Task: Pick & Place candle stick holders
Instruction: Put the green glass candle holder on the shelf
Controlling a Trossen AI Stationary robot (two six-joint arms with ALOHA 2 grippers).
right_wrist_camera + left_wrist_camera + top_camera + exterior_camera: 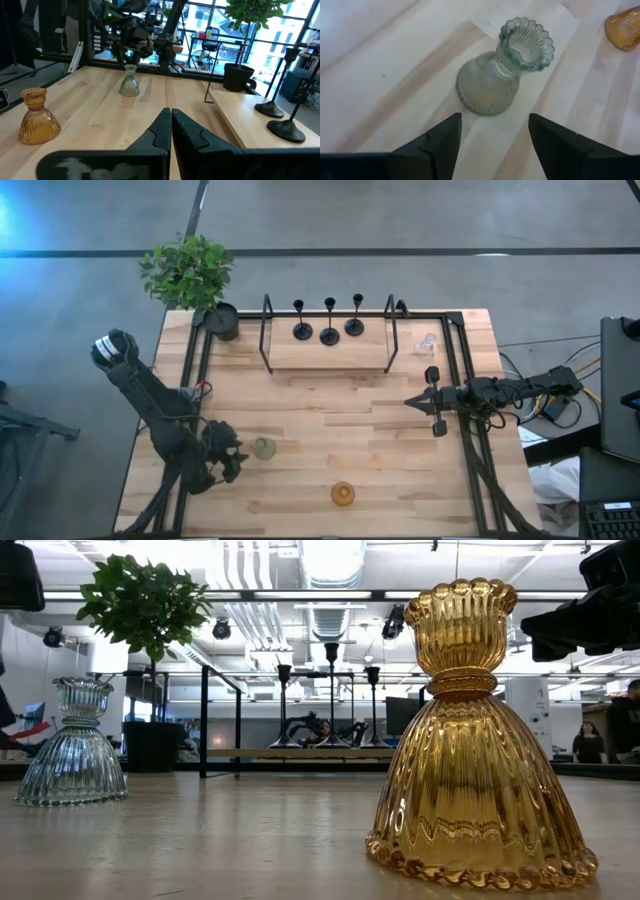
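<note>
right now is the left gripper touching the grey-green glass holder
Apart. In the left wrist view the left gripper has its fingers open, and bare table shows between them and the grey-green glass holder, which stands upright ahead of them.

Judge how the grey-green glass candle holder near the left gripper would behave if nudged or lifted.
The grey-green glass holder has a wide skirt base, so it probably slides rather than tips. Its ribbed glass looks fragile and perhaps slippery. The open left gripper would likely hold best at the narrow neck.

Three black stemmed holders [329, 330] upright on raised shelf, grey-green [264, 448], amber [343, 494], clear [427, 342] glass holders upright on table
</note>
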